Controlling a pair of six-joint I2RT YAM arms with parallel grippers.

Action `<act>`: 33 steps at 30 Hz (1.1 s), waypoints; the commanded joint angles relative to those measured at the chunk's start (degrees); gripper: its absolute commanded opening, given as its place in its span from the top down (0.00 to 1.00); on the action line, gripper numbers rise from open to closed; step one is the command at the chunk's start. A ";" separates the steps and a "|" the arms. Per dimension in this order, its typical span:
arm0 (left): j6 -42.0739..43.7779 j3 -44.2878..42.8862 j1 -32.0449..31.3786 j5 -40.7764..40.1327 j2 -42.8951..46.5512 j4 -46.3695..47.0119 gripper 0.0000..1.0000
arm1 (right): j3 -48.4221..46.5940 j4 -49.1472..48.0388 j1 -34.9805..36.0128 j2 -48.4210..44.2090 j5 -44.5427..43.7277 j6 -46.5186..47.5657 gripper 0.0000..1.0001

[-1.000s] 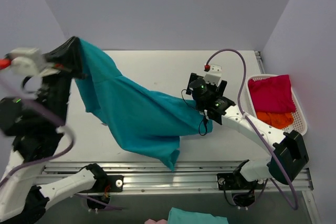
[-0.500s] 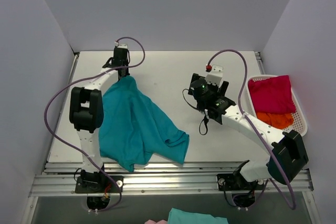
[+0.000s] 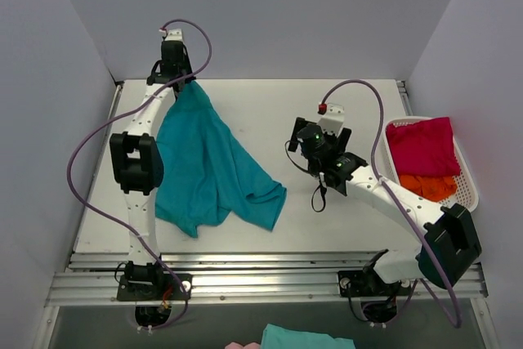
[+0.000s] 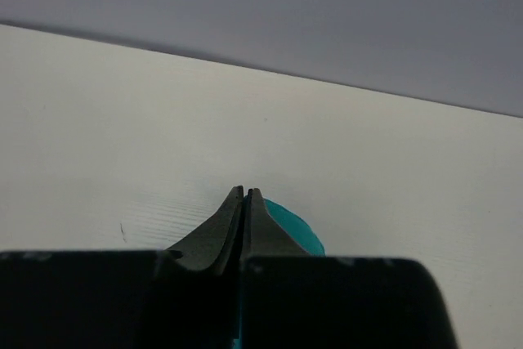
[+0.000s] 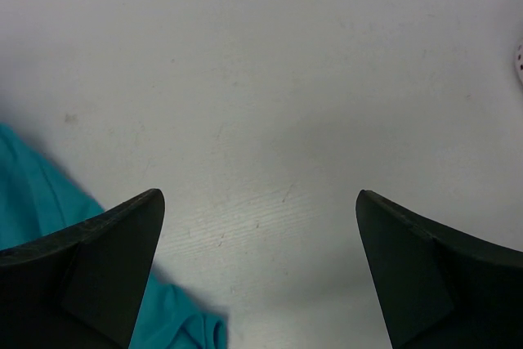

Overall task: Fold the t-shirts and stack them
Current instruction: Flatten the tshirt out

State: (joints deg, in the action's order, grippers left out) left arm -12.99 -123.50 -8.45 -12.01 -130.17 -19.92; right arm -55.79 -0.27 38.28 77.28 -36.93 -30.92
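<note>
1. At the far left corner of the table (image 3: 270, 104), the left end effector (image 3: 181, 81) is pressed together on an edge of the teal shirt (image 3: 204, 169). Its wrist view shows the fingers (image 4: 233, 226) closed, with a bit of teal cloth beside them.
2. From that corner the shirt trails toward the near edge. It lies rumpled on the left half of the table, with one flap reaching toward the centre.
3. Right of centre, the right end effector (image 3: 321, 151) is spread wide and holds nothing. It hovers over bare table, and the shirt's edge shows only at the lower left of its wrist view.
4. A second ago the shirt hung from the left end effector only, its other end by the open right one. Since then the right one has stayed still, and the left one has swung its edge down and dragged it back to the far corner.
5. This looks like the laying-out step. The shirt is down but not flat, and no fold has been made. The right arm would probably need to grasp a free edge again and pull the cloth smooth.
6. The pink shirt (image 3: 421, 145) and orange shirt (image 3: 429, 187) sit in the basket (image 3: 467, 171) at the right edge, so the task appears to be at an early stage.
</note>
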 commanded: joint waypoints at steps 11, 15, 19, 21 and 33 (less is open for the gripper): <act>-3.71 2.03 0.36 5.15 -5.45 0.14 0.98 | 2.09 -6.31 16.29 5.57 10.64 -8.81 0.11; -3.53 4.75 0.54 5.07 -4.40 1.37 0.98 | -0.37 -8.77 17.18 12.97 11.44 -8.72 0.14; -3.97 7.13 0.98 5.77 -3.25 3.04 0.98 | -4.05 -10.54 17.35 21.66 12.75 -7.76 0.18; -4.14 7.48 1.06 5.95 -2.99 3.31 0.98 | -7.31 -10.10 17.70 23.88 13.63 -7.32 0.19; -4.58 8.63 1.42 6.82 -2.81 4.72 0.98 | -11.27 -9.57 18.23 28.37 13.81 -6.52 0.21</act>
State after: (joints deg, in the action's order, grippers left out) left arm -16.82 -114.78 -7.66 -6.11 -135.98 -18.59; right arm -64.97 -10.09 56.29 105.01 -22.61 -37.89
